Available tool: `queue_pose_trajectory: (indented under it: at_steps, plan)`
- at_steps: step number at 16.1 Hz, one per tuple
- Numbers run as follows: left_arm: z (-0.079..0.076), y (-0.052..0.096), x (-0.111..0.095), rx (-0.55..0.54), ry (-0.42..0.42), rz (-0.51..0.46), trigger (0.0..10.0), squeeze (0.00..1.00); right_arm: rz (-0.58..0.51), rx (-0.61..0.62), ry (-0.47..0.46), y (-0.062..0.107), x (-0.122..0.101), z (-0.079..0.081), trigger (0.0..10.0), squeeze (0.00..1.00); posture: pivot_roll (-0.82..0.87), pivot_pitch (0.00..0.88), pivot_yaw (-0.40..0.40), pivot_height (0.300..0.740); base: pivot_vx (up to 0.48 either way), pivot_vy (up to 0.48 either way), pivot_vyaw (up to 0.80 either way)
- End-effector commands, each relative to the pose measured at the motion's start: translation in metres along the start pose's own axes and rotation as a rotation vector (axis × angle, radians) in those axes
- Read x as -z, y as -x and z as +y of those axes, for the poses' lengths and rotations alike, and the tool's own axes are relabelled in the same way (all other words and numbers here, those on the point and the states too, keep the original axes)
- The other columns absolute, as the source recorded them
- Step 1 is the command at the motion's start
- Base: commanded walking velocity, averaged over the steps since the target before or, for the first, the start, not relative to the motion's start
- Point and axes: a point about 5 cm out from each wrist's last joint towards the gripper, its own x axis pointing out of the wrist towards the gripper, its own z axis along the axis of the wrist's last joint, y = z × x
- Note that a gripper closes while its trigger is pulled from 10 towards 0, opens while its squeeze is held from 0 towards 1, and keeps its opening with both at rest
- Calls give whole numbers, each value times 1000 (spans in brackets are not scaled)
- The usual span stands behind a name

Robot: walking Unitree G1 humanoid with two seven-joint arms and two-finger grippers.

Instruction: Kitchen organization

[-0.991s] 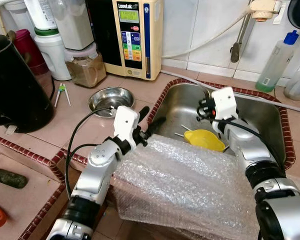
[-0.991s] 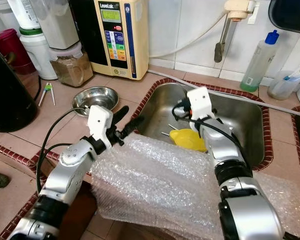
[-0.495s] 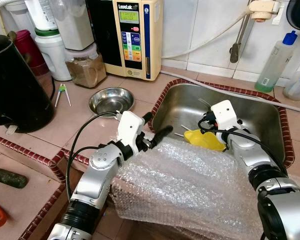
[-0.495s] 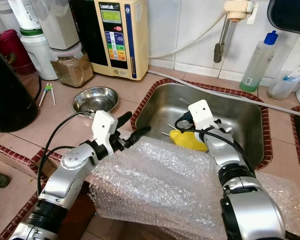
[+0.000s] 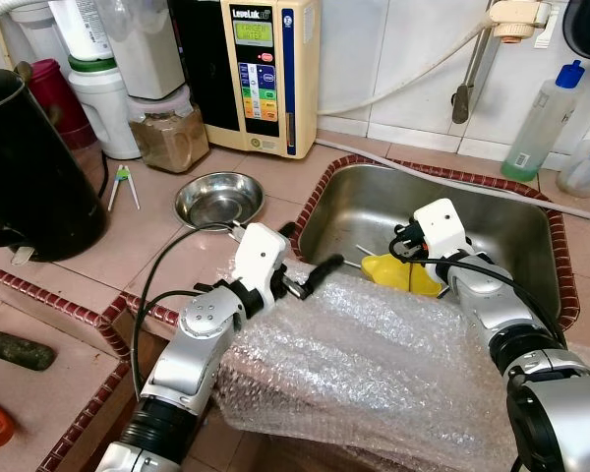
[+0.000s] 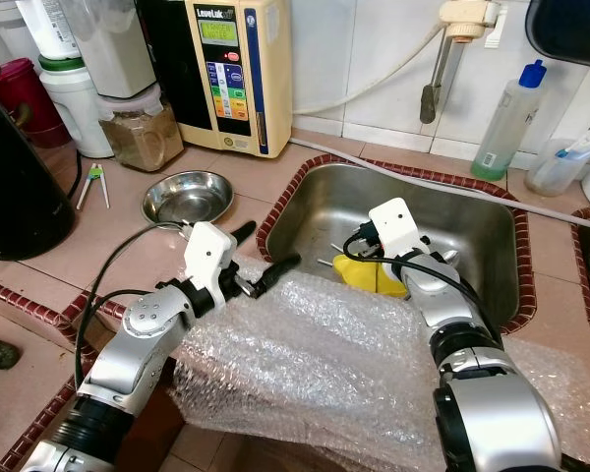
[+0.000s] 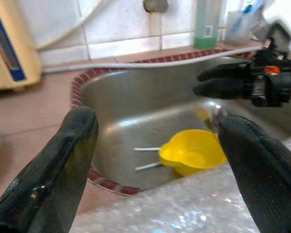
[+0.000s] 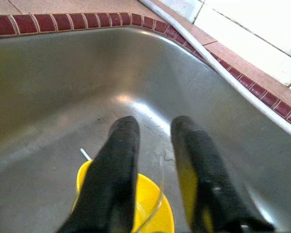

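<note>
Right hand [image 8: 153, 160]: mine, fingers parted, held above the yellow bowl [image 5: 401, 273].
Left hand [image 5: 313, 272]: open, moving.
Progress: bowl ungrasped, unlifted.

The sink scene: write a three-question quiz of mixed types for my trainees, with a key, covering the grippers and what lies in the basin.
1. True or false: the yellow bowl lies on the counter beside the steel bowl.
2. Which gripper reaches down into the sink above the yellow bowl? A) left gripper B) right gripper
3. Fill in: the sheet draped over the sink's front edge is ____.

Key: 1 false, it lies in the sink; 2 B, its fingers are apart above the bowl; 3 bubble wrap.
</note>
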Motion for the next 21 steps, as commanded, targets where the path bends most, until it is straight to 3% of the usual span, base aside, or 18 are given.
queue_pose_trajectory:
  at_steps: [1, 4, 5, 7, 10, 12, 15, 16, 21]
  plan:
    - [7, -1, -5, -29, -34, -14, 10000, 1000, 8, 3, 3, 2, 4, -2, 10000, 1000, 12, 5, 82, 740, 0, 0, 0]
    - [20, -2, -9, -104, -73, -21, 10000, 1000, -18, 12, -13, 2, 1, -3, 10000, 1000, 17, 0, 84, 740, 0, 0, 0]
    - [35, -1, -10, -225, -113, -15, 10000, 1000, -66, 8, -44, 0, -7, -1, 10000, 1000, 22, 0, 87, 740, 0, 0, 0]
    - [46, 1, -9, -278, -36, -18, 10000, 1000, -154, 3, -74, -3, -20, 4, 10000, 1000, 16, 1, 83, 740, 0, 0, 0]
    - [61, -2, -12, -375, -47, -14, 10000, 1000, -277, -92, -30, 0, -33, 31, 10000, 1000, 3, 13, 88, 740, 0, 0, 0]
    - [73, -3, -11, -443, -50, 5, 10000, 1000, -377, -136, -88, 11, -43, 58, 10000, 1000, -9, 19, 90, 740, 0, 0, 0]
    - [88, -3, -11, -520, -45, 36, 10000, 1000, -418, -106, -190, 25, -46, 81, 10000, 1000, -23, 18, 92, 740, 0, 0, 0]
    - [104, 0, -10, -634, -35, 70, 10000, 1000, -425, -65, -238, 35, -45, 94, 10000, 1000, -35, 16, 93, 740, 0, 0, 0]
    - [123, 7, -9, -762, -26, 107, 10000, 1000, -413, -37, -240, 61, -45, 100, 10000, 1000, -61, 14, 91, 740, 0, 0, 0]
